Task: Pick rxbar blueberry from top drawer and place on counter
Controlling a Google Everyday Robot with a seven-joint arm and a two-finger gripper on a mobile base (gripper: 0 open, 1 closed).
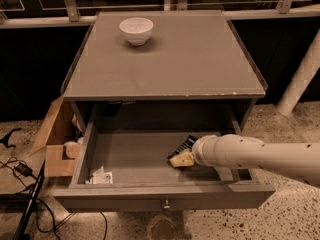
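The top drawer (125, 159) stands pulled open below the counter (170, 59). The rxbar blueberry (184, 145), a dark bar with white text, lies in the drawer's right half, tilted, with its near end under the gripper. My gripper (181, 159), with yellowish tips on the end of a white arm that comes in from the right, is down inside the drawer at the bar's near end. It does not hold the bar yet.
A white bowl (136, 30) stands at the back left of the counter. A white crumpled paper scrap (101, 176) lies in the drawer's front left corner. A tan cardboard box (56, 144) and cables (20, 184) lie on the floor at the left. A white pole (300, 79) stands at the right.
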